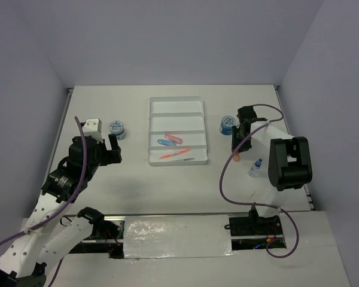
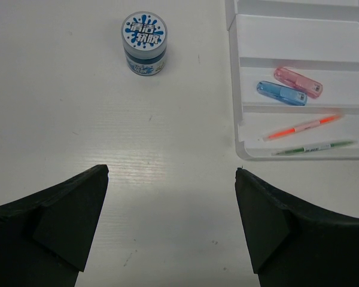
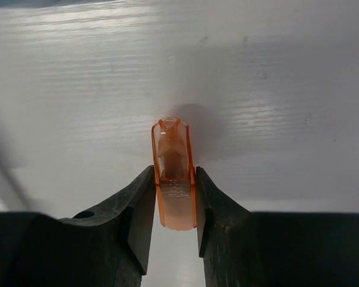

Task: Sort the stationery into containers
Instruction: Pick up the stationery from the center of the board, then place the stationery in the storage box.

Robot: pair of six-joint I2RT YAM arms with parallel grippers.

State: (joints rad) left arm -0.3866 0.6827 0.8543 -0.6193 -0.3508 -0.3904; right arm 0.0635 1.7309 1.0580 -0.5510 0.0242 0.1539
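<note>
Top view:
- orange stick [image 1: 235, 158] mostly under right gripper [image 1: 235, 149], only a sliver shows.
- right-hand tub [image 1: 227, 124] part-hidden by same gripper. Lid print too small to read.
- white-blue tube [image 1: 255, 168]: in full view beside right arm [image 1: 289, 162].
- left arm [image 1: 66, 179] cut by bottom-left edge.

L wrist view:
- tray [image 2: 238, 119] cut off at top & right, so compartment count can't be told here.
- green pen [image 2: 314, 147] lettering illegible.

R wrist view:
- fingers [image 3: 131, 221] run off bottom edge.
- far table [image 3: 257, 36] blurred.
- grey streak [image 3: 1, 173] at left edge, unidentifiable.
</note>
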